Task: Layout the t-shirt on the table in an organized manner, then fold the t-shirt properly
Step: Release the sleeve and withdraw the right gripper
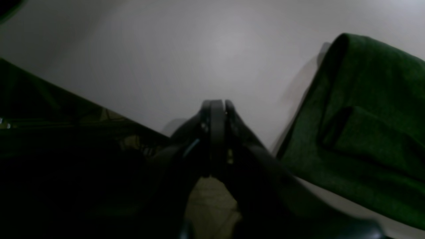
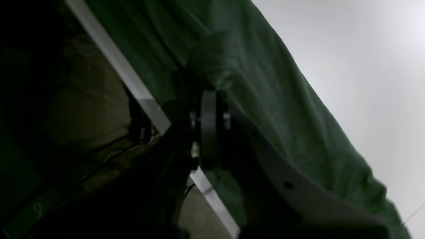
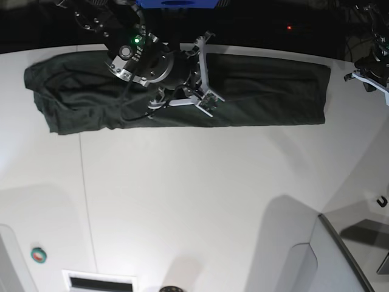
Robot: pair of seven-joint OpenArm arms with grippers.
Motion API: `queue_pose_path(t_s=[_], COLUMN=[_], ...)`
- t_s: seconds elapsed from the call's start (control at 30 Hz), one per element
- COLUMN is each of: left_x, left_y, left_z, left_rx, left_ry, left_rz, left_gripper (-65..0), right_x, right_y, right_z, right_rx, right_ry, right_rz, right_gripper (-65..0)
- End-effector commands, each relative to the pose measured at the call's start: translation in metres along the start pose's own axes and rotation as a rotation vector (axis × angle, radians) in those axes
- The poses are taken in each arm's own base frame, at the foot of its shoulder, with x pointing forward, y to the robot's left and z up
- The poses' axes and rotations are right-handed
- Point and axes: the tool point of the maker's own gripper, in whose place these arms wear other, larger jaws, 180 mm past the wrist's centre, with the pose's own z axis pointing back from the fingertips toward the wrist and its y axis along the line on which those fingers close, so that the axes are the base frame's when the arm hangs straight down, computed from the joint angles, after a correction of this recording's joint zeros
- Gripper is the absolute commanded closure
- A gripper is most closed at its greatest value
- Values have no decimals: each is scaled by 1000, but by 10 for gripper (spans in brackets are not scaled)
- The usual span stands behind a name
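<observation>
My right pincer (image 2: 208,99) is closed on the t-shirt (image 3: 255,91), holding a bunched fold of it near the far edge of the table (image 3: 194,201). My left pincer (image 1: 217,106) is closed on nothing, above bare table beside the shirt's end. The dark green shirt lies as a long folded band along that far edge.
</observation>
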Motion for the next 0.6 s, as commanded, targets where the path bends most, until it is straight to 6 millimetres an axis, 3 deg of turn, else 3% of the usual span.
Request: queue_pose_path(t_s=[0.0,0.1,0.3,0.37,0.47,0.57], left_x=[11,11,11,11,11,11], left_y=[6,6,6,6,6,6], left_z=[3,3,3,3,3,3], left_rx=[14,14,14,14,14,14], left_ry=[-33,-33,-33,-33,-33,-33], left_rz=[-13,-13,-13,-13,-13,-13], left_gripper=[0,0,0,0,0,0], right_x=[15,16,23,25,7,-32], right_y=[-5,-10,-17,-27,-67,-129], right_z=[1,-10,-14,-6,12,38], right_rx=[-12,-15,-29,-58,-162,-331], right_ry=[-42,-28,-37,-53,-43,-5], right_rz=[19,-8,-48,-43,-108,-270], right_gripper=[0,-3,-251,-276,-276,-276])
